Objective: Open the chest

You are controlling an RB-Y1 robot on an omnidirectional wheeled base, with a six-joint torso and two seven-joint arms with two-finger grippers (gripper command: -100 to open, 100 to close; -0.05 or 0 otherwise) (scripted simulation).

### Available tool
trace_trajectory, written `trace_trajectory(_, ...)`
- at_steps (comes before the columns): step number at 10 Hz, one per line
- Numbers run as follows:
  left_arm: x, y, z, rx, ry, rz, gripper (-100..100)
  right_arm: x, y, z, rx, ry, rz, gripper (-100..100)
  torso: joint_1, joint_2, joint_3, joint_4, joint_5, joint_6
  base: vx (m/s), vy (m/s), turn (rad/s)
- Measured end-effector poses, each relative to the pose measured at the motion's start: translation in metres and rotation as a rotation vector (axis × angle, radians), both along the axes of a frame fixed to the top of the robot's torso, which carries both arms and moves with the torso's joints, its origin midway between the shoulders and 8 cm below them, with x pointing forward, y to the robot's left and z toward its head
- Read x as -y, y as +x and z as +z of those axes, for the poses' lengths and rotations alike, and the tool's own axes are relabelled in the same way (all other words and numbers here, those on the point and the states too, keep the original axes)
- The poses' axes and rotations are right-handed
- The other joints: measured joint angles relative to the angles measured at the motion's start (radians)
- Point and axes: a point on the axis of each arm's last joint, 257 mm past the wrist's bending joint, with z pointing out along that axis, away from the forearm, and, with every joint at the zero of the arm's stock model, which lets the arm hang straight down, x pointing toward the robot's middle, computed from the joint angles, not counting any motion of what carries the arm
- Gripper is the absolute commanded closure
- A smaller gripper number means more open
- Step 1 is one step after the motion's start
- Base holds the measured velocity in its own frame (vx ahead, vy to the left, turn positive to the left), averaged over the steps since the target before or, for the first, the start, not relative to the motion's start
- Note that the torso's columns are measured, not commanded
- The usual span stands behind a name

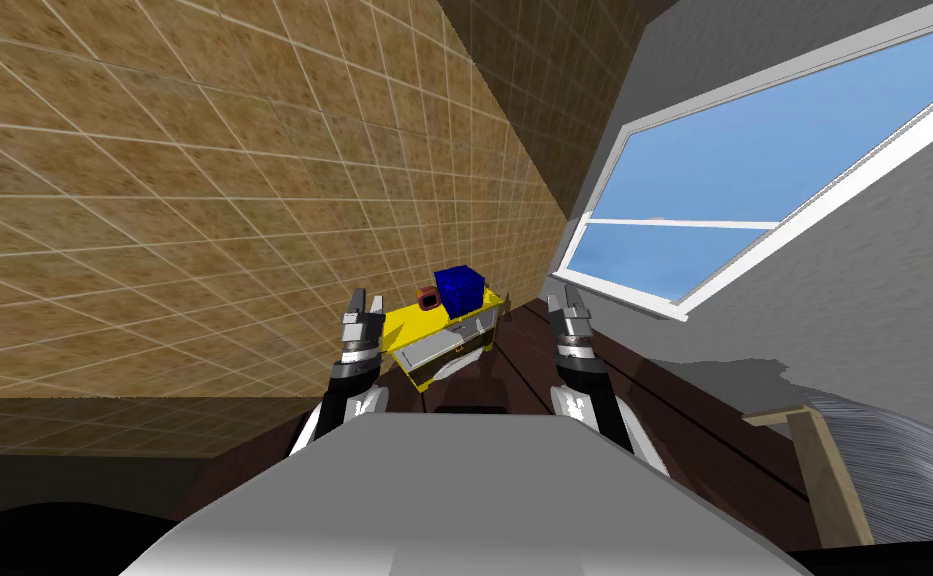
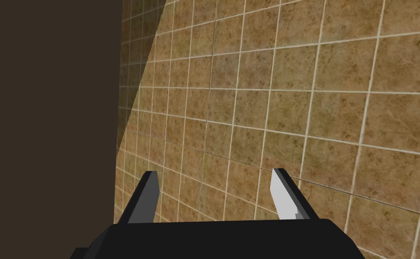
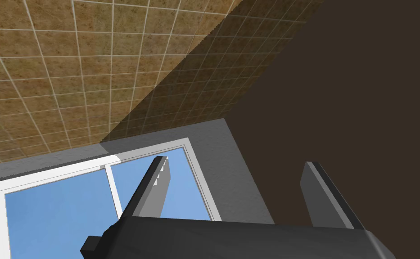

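1. So far, nothing of the task looks done: the chest (image 1: 441, 345), yellow on top with a grey front, seems to have its drawers shut, though it is too small in the head view for us to be sure.
2. It stands on a dark brown surface (image 1: 674, 400) near the corner where the tiled wall (image 1: 154, 200) meets the side with the window (image 1: 734, 180). It is ahead of us and between our 2 arms.
3. A blue box (image 1: 457, 287) and a small red-brown thing (image 1: 428, 298) rest on its top.
4. Our left gripper (image 1: 367, 298) is raised just beside the chest's left end, its 2 fingers spread and holding nothing.
5. Our right gripper (image 1: 561, 295) is raised near the chest's right end but apart from it, likewise spread and empty.
6. In our judgement the whole job is left: bring 1 hand down to a drawer's handle, take hold and pull. The 2 things on top can stay there as a drawer opens.
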Motion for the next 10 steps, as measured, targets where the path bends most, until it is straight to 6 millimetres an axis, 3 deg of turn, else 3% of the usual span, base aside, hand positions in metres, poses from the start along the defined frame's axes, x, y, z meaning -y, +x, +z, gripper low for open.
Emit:
trace_trajectory(2,0.0,0.0,0.0,0.0,0.0,0.0,0,0.0,0.0,0.0,0.0,0.0,0.0,0,0.0,0.104,-0.209,0.105,0.0,0.0,0.0,0.0,0.0)
trace_trajectory(9,0.0,-0.0001,0.0002,0.0,0.0,0.0,0,0.0,-0.0001,0.0002,0.0,0.0,0.0,0,0.0,0.617,-1.235,0.617,0.0,0.0,-0.003,-0.001,0.001)
trace_trajectory(10,0.0,-0.0001,0.0002,0.0,0.0,0.0,-100,0.0,-0.0001,0.0002,0.0,0.0,0.0,0,0.0,0.691,-1.382,0.691,0.0,0.0,0.041,-0.026,0.042)
